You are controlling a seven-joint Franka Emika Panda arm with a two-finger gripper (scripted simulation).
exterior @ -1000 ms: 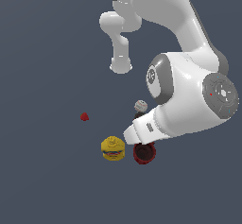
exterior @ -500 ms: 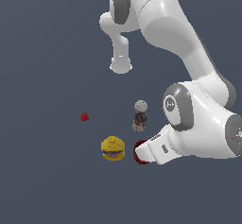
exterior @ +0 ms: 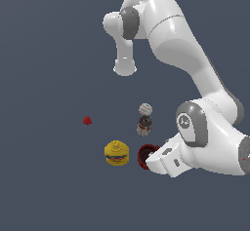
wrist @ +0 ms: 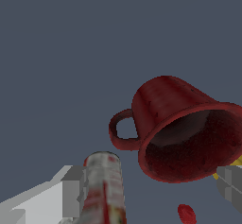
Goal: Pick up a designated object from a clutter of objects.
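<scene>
just ahead of the gripper point(wrist: 151, 192), between its two grey fingertips point(wrist: 73, 192), sits the dark red cylindrical mug with a rimmed top and hollow dark inside point(wrist: 182, 133), its loop handle turned to one side and its mouth tilted toward the wrist camera. in the exterior view the same mug point(exterior: 145, 156) rests on the grey tabletop point(exterior: 53, 176) right at the white hand's nose, partly hidden by it.

the step in hand looks like the final approach before closing. to do it well, the gripper should centre on the mug's body, not the handle, come down far enough that the pads span the wall below the rim, and squeeze squarely so the round side does not squirt out.

the gripper is spread wide, released, holding nothing; one fingertip shows on each side of the mug, and i cannot tell whether either touches it.

crowding matters: the small brown-and-white bottle-like item point(wrist: 105, 190) stands close by one fingertip, and the yellow round head-shaped toy point(exterior: 116, 153) lies just beyond the mug from the gripper, so a sideways sweep could knock either. the small white ball point(exterior: 145, 109) and tiny red lump point(exterior: 87, 120) lie farther off.
</scene>
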